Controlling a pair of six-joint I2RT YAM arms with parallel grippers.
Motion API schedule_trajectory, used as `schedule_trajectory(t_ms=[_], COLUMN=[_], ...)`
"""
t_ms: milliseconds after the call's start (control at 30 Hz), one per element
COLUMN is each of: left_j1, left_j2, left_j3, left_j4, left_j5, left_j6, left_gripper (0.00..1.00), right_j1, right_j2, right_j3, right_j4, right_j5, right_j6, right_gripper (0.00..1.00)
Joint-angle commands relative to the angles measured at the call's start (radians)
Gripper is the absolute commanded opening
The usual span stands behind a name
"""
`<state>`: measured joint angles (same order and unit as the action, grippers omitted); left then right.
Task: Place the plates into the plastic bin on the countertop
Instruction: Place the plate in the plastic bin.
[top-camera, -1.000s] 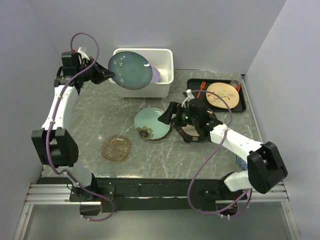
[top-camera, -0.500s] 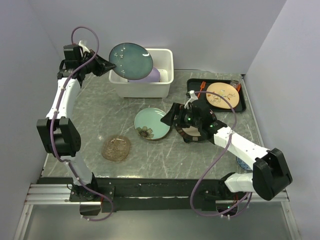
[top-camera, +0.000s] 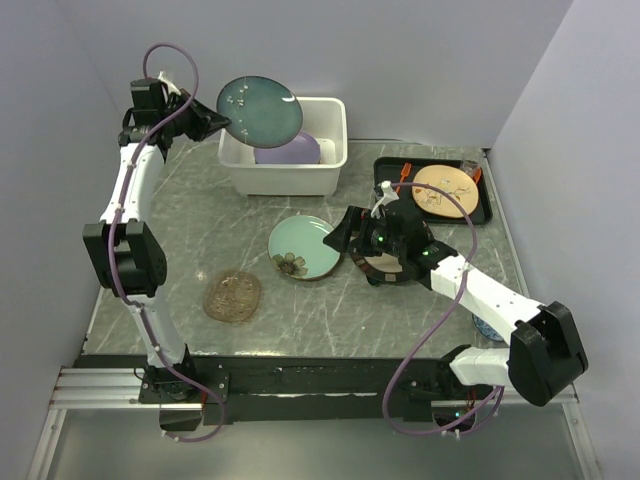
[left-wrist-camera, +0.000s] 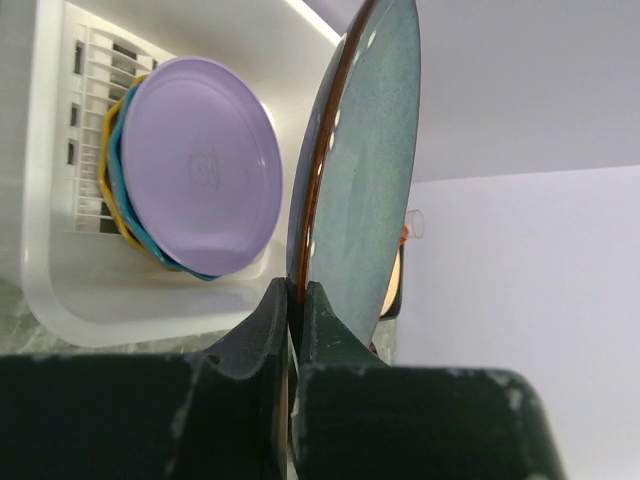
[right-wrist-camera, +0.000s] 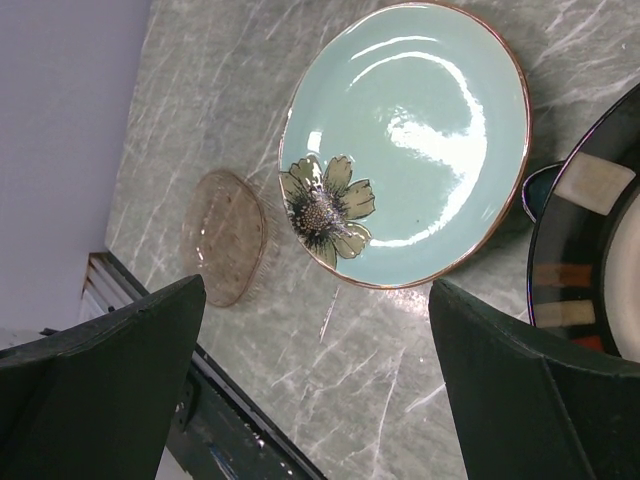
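My left gripper (top-camera: 214, 122) (left-wrist-camera: 296, 296) is shut on the near rim of the dark teal plate (top-camera: 260, 110) (left-wrist-camera: 365, 180), held tilted on edge above the white plastic bin (top-camera: 335, 140) (left-wrist-camera: 60, 290). Inside the bin a lavender plate (top-camera: 288, 152) (left-wrist-camera: 205, 165) leans on top of a teal one and a yellow one. My right gripper (top-camera: 335, 235) (right-wrist-camera: 318, 290) hangs open just above the right side of the pale green flowered plate (top-camera: 300, 248) (right-wrist-camera: 410, 140). An amber glass plate (top-camera: 233, 296) (right-wrist-camera: 225, 235) lies near the front left. A dark-rimmed plate (top-camera: 385, 268) (right-wrist-camera: 590, 260) sits partly under my right arm.
A black tray (top-camera: 385, 168) with a tan round plate (top-camera: 445, 190) stands at the back right. A sliver of blue plate (top-camera: 482, 326) shows at the right edge behind my right arm. Walls close in the left, back and right sides.
My left arm has carried the dark teal plate back, from the bin's front rim to above its rear left. My right gripper has barely shifted.
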<state>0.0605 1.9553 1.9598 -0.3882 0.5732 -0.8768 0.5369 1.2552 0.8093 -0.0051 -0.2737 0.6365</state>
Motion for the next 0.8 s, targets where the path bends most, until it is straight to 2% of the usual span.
schedule_trajectory(t_ms=[0,500,767], left_j1=[0.002,-0.013,-0.054], left_j2=[0.007,0.197,0.261], left_j3=[0.154,0.34,0.363], left_j4=[0.08,0.046,0.074], left_j5=[0.011,-0.013,-0.047], left_j6=[0.002,0.022,0.029], left_gripper=[0.01,0.01,0.01], right_j1=[0.005,0.005,0.005], right_j2=[-0.039,-0.066,-0.057], right_j3=[0.005,-0.007,0.008], right_j4=[0.011,-0.003,-0.016], right_j5=[0.013,0.03,0.037], right_j6=[-0.009,-0.009,-0.021], right_gripper=[1.0,1.0,1.0])
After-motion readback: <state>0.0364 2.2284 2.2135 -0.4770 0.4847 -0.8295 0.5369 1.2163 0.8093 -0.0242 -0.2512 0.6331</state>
